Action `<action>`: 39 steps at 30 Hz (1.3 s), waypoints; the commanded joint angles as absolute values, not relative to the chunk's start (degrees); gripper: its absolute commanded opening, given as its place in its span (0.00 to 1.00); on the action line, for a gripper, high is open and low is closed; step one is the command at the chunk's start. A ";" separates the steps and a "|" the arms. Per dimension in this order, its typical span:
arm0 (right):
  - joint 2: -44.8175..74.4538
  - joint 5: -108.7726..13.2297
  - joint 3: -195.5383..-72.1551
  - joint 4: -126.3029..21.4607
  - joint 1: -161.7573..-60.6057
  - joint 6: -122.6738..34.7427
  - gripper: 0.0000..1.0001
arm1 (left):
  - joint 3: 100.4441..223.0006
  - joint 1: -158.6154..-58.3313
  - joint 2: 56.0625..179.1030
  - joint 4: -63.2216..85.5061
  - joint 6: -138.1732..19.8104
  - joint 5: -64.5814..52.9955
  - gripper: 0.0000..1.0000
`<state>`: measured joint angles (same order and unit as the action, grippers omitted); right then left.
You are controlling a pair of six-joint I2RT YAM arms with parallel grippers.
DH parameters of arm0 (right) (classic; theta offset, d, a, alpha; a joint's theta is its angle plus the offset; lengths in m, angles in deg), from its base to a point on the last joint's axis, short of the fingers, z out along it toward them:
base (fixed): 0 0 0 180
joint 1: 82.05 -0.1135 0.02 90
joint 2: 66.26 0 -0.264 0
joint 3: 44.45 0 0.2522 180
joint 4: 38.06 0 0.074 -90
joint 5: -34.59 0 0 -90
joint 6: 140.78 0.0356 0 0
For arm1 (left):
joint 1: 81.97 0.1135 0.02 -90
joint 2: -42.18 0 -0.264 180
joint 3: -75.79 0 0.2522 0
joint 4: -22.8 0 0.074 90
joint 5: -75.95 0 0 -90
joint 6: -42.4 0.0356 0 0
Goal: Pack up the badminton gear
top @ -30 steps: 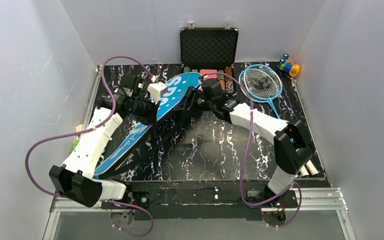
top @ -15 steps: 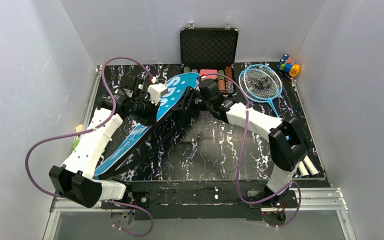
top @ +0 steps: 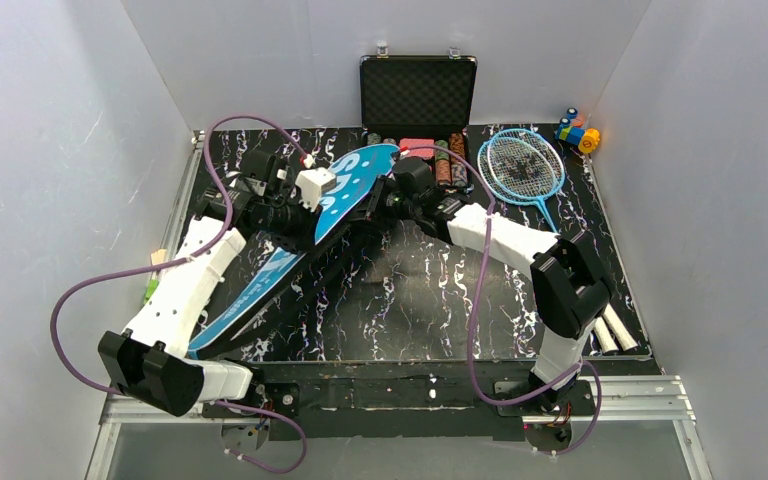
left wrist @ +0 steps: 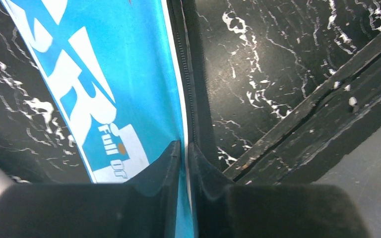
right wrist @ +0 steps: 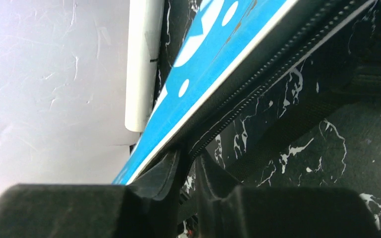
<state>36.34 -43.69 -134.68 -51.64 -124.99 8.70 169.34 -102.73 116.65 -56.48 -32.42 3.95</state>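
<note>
The long blue racket bag with white lettering runs from near left to the far middle, its wide end lifted on edge. My left gripper is shut on the bag's blue edge beside the zip, jaws pressed together on it. My right gripper is shut on the bag's black zip edge, the fabric between its fingers. Light-blue rackets lie at the far right. A white tube lies at the near right. No shuttlecock shows.
An open black case of poker chips stands at the back middle. Colourful toy blocks sit in the far right corner. Grey walls close in three sides. A white cylindrical part shows behind the bag in the right wrist view.
My right arm has moved slightly left, its gripper closing on the bag's zip edge. The bag's wide end stands more on edge. The left arm has hardly moved.
</note>
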 commanded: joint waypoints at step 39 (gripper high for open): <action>26.10 -60.43 -136.74 -59.23 -131.65 -7.89 0.01 | 167.75 -106.15 122.46 -44.33 -29.86 -5.67 0.00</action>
<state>29.96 -58.77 -137.15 -60.82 -131.57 -6.38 166.89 -106.07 122.03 -44.78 -31.53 -2.13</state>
